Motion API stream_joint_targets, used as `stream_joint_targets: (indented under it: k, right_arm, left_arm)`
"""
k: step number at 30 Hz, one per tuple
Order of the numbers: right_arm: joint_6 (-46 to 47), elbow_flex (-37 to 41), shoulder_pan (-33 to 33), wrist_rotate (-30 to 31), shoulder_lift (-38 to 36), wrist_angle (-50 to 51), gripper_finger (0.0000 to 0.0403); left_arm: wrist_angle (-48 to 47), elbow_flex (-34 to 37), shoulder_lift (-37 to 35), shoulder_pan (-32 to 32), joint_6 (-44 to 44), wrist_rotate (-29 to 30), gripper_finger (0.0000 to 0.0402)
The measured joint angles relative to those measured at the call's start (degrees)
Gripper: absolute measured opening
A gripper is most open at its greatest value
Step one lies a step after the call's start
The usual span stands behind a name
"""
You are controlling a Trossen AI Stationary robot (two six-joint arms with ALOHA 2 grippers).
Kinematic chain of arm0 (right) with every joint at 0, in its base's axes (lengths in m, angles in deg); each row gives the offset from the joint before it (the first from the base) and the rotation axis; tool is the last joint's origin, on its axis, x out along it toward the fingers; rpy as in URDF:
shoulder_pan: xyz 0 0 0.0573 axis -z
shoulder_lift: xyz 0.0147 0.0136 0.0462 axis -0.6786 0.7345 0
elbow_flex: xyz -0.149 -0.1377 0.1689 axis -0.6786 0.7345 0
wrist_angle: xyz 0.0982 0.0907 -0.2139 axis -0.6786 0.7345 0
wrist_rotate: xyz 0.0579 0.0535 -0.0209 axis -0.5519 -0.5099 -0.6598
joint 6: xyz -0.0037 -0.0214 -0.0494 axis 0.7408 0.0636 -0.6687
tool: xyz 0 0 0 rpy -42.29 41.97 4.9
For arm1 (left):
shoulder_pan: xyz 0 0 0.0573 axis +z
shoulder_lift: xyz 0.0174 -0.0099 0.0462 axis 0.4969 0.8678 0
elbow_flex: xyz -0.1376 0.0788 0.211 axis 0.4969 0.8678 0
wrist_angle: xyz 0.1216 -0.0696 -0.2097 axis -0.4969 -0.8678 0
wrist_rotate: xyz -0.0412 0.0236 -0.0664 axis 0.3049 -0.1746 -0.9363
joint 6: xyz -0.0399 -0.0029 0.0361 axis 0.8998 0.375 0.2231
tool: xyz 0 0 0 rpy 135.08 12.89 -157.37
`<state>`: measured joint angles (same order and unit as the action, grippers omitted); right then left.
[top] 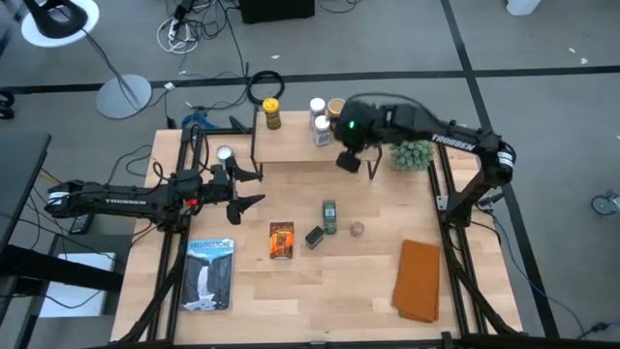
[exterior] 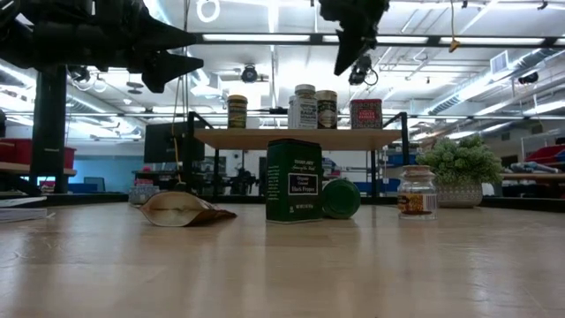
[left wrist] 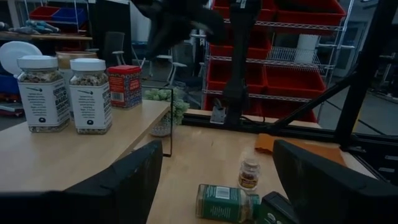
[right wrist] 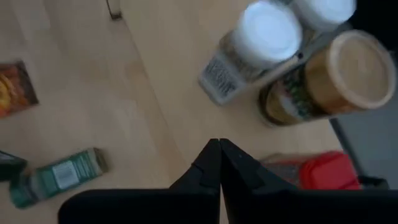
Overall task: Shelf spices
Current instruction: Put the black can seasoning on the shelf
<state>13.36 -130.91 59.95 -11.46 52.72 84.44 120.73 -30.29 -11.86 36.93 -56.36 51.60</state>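
R gripper (top: 351, 160) pressed together, empty, above shelf (top: 291, 147) edge at 12 o'clock. L gripper (top: 250, 187) spread, empty, idle at 9. Spices: five on shelf, four loose mid-table. Risk: R arm swinging low could topple white-lid jars (right wrist: 249, 50). Red tin (right wrist: 314, 171) half cut off in R wrist view; labels unreadable.

Even, bright overhead light fills the room; ceiling strip lights (exterior: 291, 40) glare above the right gripper (exterior: 346, 60), leaving both arms as dark silhouettes. Beyond that gripper's closed fingertips (right wrist: 219, 163), the white-lidded jar (right wrist: 249, 46) blurs softly. Shadows stay faint.
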Motion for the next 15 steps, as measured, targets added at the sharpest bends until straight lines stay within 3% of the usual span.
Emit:
stream_joint_targets:
  k: [2, 6, 12, 15]
  right_arm:
    - [1.3, 2.2, -2.2, 3.5, -0.3, -0.7, 0.0]
    - [3.4, 8.9, -4.7, 4.5, -0.5, -8.0, 0.0]
    - [6.0, 24.5, -8.6, 5.1, -2.9, -30.2, 0.0]
    - [9.5, 33.3, -10.4, 9.2, -6.7, -40.8, 0.0]
  left_arm:
    - [0.0, 0.0, 0.0, 0.0, 0.0, 0.0, 0.0309]
    - [-0.1, 0.1, 0.0, 0.0, 0.0, 0.0, 0.0309]
    - [-1.2, 0.1, 0.0, 0.0, 0.0, 0.0, 0.0309]
    - [-2.0, 0.2, 0.0, 0.0, 0.0, 0.0, 0.0309]
